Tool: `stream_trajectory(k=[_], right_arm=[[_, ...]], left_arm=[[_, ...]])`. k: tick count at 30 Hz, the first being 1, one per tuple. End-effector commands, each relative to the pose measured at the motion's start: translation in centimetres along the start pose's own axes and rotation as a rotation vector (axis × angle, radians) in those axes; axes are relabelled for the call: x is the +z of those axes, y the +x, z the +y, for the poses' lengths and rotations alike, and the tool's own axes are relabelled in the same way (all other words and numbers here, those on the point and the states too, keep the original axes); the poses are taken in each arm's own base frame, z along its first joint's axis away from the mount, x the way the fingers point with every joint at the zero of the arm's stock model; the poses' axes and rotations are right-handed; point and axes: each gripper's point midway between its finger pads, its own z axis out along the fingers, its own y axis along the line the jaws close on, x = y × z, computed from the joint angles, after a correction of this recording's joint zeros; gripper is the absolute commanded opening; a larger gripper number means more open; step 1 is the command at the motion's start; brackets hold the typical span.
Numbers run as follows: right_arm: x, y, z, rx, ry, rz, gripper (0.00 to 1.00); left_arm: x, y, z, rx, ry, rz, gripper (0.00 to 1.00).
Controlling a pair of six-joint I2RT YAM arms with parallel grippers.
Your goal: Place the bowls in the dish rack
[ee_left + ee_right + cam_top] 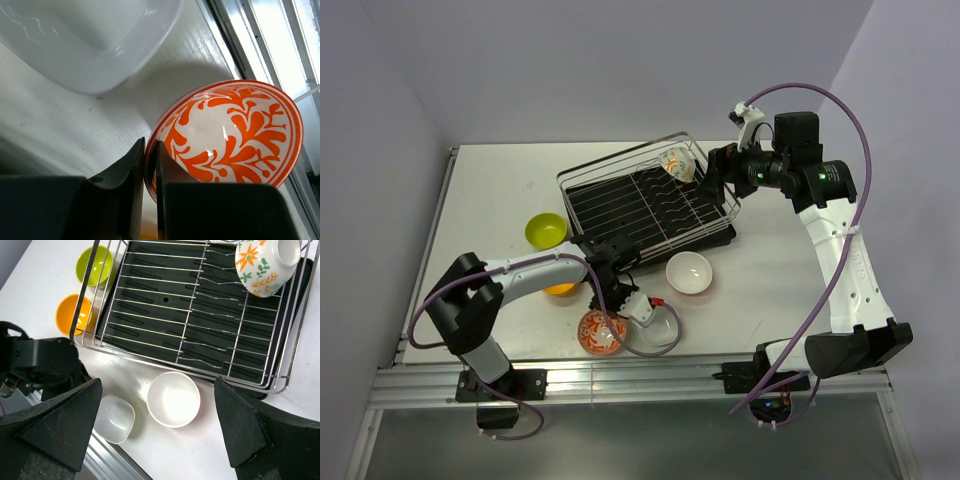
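Left gripper pinched on patterned bowl rim; right gripper wide open. Risk: pivoting or slipping on lift from thin rim hold.

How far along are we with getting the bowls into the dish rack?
Done: the leaf-print bowl sits in the dish rack. In hand: the left gripper pinches the patterned bowl by its rim. Left: lime bowl, orange bowl, round white bowl and squarish white bowl, all outside the rack. The right gripper is open and empty.
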Motion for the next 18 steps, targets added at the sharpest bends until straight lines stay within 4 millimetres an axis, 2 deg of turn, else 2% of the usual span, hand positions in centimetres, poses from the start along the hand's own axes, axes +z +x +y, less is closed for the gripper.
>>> stream_trajectory(k=[1,3,7,10,13,15,16,18], right_arm=[[-1.4,-2.5,0.9,-0.033,-0.015,-0.094,1.0],[-1.4,-2.6,0.9,-0.034,-0.015,-0.094,1.0],[-1.9,-3.3,1.0,-0.031,-0.018,-0.125,1.0],[-2.7,-4.5,0.9,-0.013,-0.009,-0.178,1.0],[-3.4,-5.7,0.6,0.009,-0.01,-0.231,1.0],[-3.9,-6.4,0.9,0.037,-0.047,-0.253,1.0],[-4.0,-6.5,1.1,0.042,-0.068,-0.253,1.0],[-4.0,-6.9,1.5,0.061,-0.117,-0.248,1.0]], left_arm=[[0.1,-0.6,-0.9,-0.013,-0.012,-0.014,0.08],[0.1,-1.2,-1.0,-0.057,-0.031,-0.032,0.0],[-0.8,-2.1,-2.1,-0.124,0.003,-0.056,0.0],[-2.4,-3.4,-2.8,-0.161,0.01,-0.088,0.0],[-4.9,-5.4,-2.7,-0.179,-0.04,-0.145,0.0],[-7.1,-7.1,-2.0,-0.209,-0.122,-0.199,0.0],[-8.5,-8.4,-0.5,-0.203,-0.201,-0.24,0.0],[-11.2,-10.2,0.1,-0.245,-0.295,-0.319,0.0]])
